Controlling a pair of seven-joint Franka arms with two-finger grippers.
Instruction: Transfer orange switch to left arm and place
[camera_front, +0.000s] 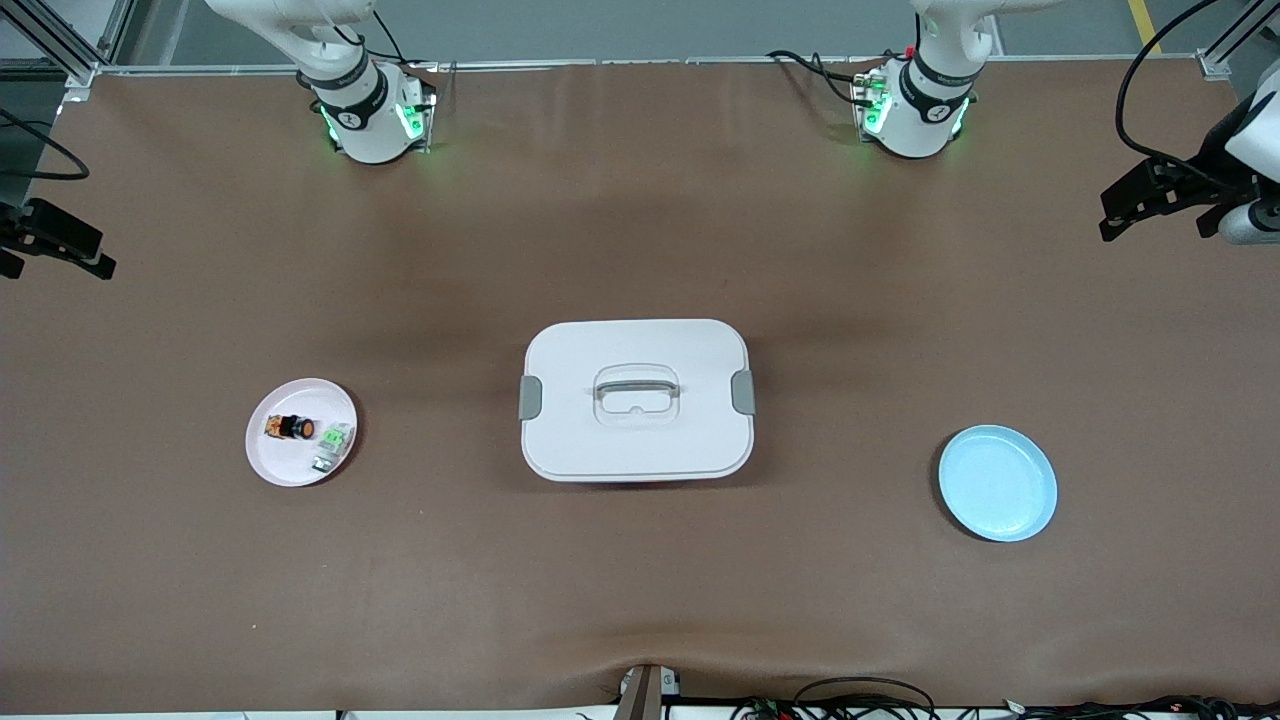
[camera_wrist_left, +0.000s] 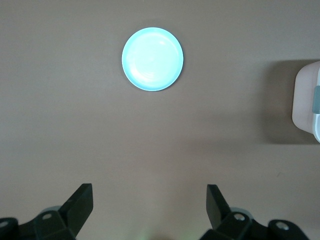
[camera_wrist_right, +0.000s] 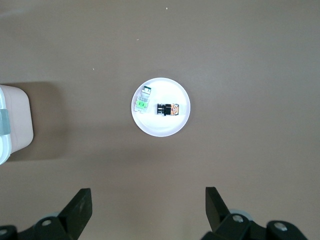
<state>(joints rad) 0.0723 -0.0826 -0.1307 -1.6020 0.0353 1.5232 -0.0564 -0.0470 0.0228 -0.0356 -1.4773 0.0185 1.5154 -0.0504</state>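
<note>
While both arms wait high with jaws spread empty, left gripper (camera_wrist_left: 147, 210) over the blue plate (camera_front: 997, 483), right gripper (camera_wrist_right: 147, 210) over the pink plate (camera_front: 300, 432), the orange switch (camera_front: 291, 428) lies there touching nothing but close beside the green switch (camera_front: 333, 437); a careless pinch could snag both, and a low carry could clip the box (camera_front: 636, 399).

arms (camera_front: 360, 100): white, black joint bands | bases: green lights, black cables | fingers (camera_wrist_left: 80, 205): black

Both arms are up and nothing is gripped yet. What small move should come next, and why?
Probably lower the right pincer, its fingers open, toward the orange switch. The switch lies on the pink plate beside the green switch, at the right arm's end. The box stands between it and the blue plate. The left pincer waits, open.
</note>
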